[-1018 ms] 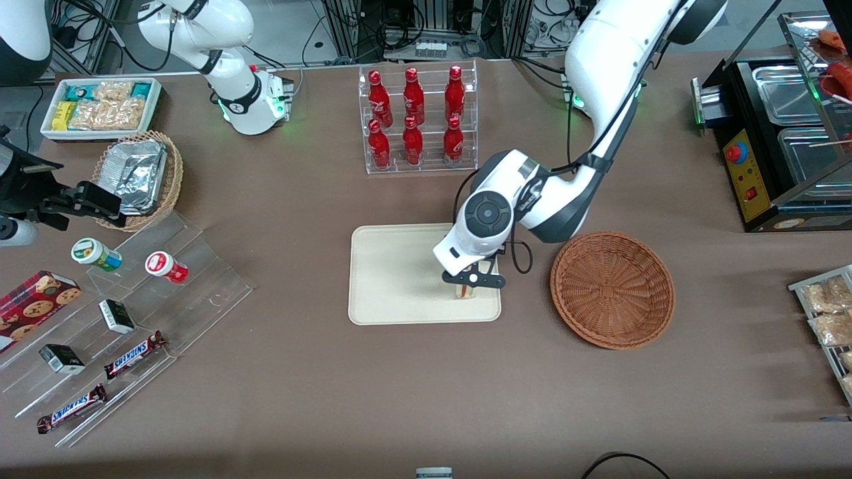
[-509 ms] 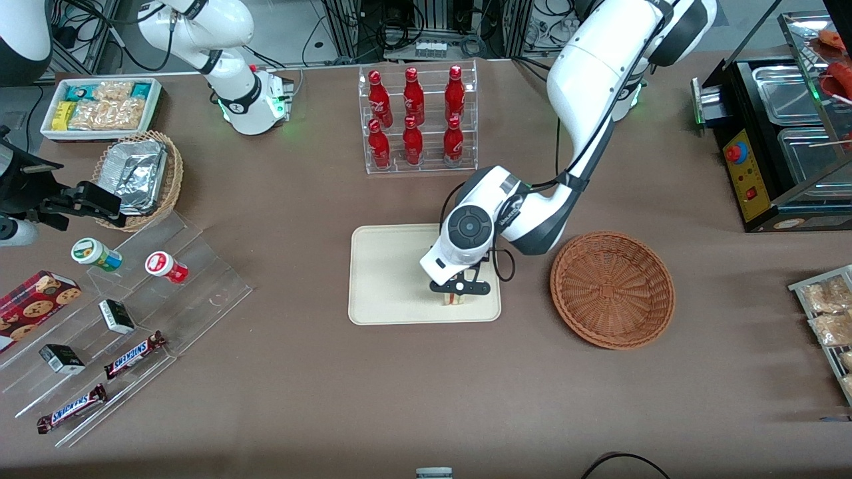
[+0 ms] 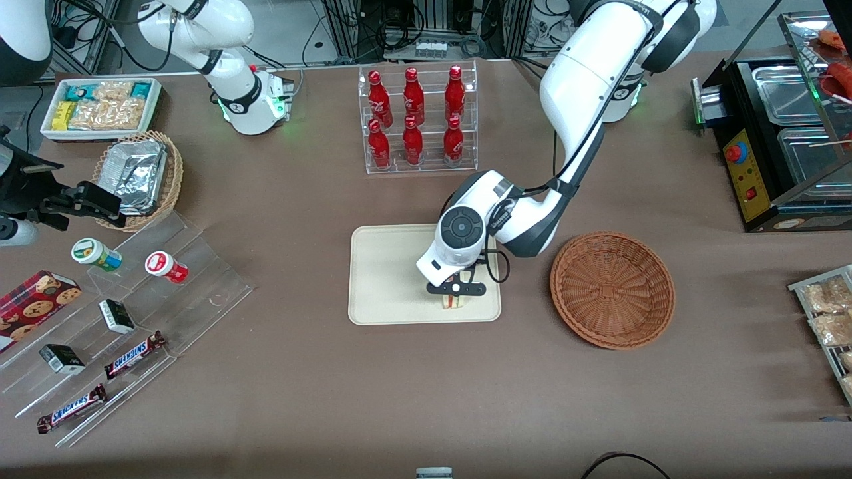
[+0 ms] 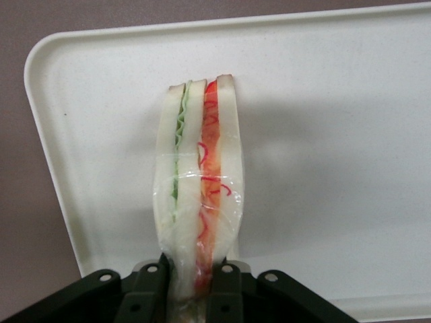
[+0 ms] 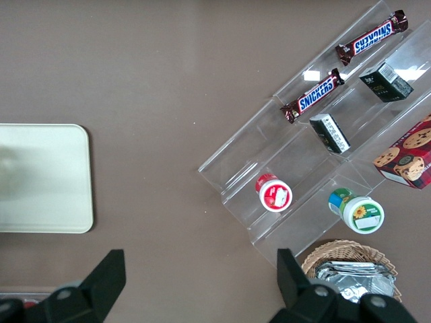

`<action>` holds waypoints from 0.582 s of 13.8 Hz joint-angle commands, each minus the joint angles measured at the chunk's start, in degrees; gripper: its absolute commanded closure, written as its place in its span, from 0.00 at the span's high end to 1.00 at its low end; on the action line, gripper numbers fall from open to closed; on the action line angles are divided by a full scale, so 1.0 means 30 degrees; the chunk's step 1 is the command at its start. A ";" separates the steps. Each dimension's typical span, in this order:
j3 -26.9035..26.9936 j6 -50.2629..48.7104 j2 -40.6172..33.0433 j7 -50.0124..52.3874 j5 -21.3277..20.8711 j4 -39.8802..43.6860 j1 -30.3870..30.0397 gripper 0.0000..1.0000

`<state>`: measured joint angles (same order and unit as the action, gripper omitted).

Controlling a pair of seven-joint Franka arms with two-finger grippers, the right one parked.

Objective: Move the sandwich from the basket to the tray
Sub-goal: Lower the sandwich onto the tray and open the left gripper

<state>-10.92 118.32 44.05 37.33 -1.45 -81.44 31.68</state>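
My left gripper (image 3: 455, 290) (image 4: 193, 282) is shut on the sandwich (image 4: 199, 182), a plastic-wrapped wedge of pale bread with green and red filling. It holds the sandwich (image 3: 453, 303) low over the cream tray (image 3: 389, 266), near the tray corner closest to the front camera and the basket; whether the sandwich touches the tray (image 4: 323, 134) I cannot tell. The reddish-brown wicker basket (image 3: 612, 289) stands beside the tray toward the working arm's end, with nothing in it.
A clear rack of red bottles (image 3: 416, 120) stands farther from the front camera than the tray. Toward the parked arm's end are a clear stepped display (image 3: 126, 319) with snacks, a tan basket of foil packets (image 3: 140, 176) and a white snack bin (image 3: 100, 106). A black food warmer (image 3: 779, 140) sits at the working arm's end.
The gripper has carried the sandwich a little farther over the tray, away from the basket and slightly nearer the front camera, and it has dropped lower. The grip stayed shut.
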 commanded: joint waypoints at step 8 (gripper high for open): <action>0.0214 -0.0650 -0.0034 0.1647 -0.0541 0.0693 0.0456 1.00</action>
<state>-10.93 117.90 44.04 40.15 -2.06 -80.72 32.12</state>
